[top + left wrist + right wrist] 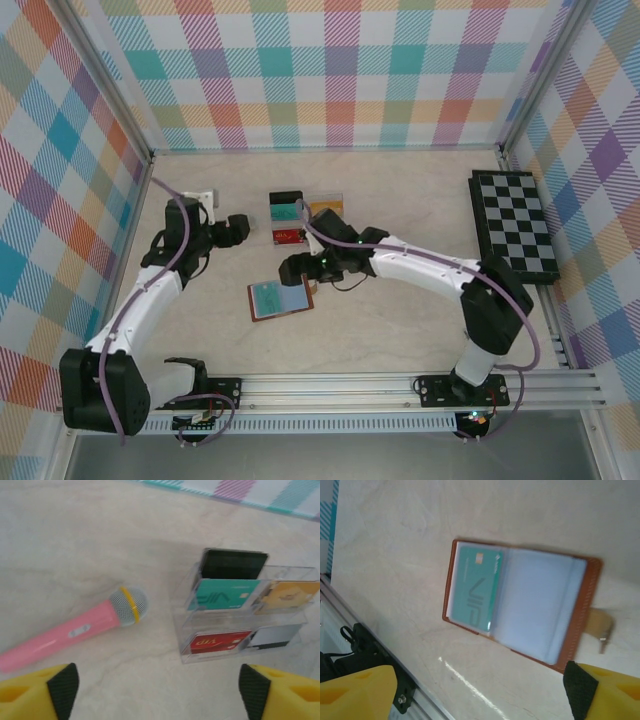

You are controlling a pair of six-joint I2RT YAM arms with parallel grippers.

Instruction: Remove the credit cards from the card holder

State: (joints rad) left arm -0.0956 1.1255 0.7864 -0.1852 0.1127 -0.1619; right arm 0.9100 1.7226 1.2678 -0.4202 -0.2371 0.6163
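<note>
The card holder (280, 299) was seen lying open and flat on the table (400, 340), near the middle and a little toward the left. In the right wrist view one teal credit card (475, 591) was found tucked in a clear pocket on one page of the holder (535, 610), while the other blue-grey page was seen without a card behind its front pocket. A small tab (599, 625) was stuck out from the brown edge.

The right gripper (293, 268) was held well above the far edge of the holder. Its yellow fingers (357, 690) were spread wide, and nothing was clasped between them.

Farther back, at the centre of the table, a clear compartment box (300, 222) was placed. In the left wrist view five cards were seen standing in the box (220, 620): a black card (232, 564) at the back, a teal card (222, 595) and an orange card (287, 595) in the middle row, and a red card (217, 641) and a grey card (274, 636) in the front row.

The left gripper (238, 228) was positioned just left of the box, its fingers (57, 690) parted wide and empty. A pink toy microphone (75, 630) was laid on the table beside the box, apart from it. A chessboard (515, 222) was set at the far right.
</note>
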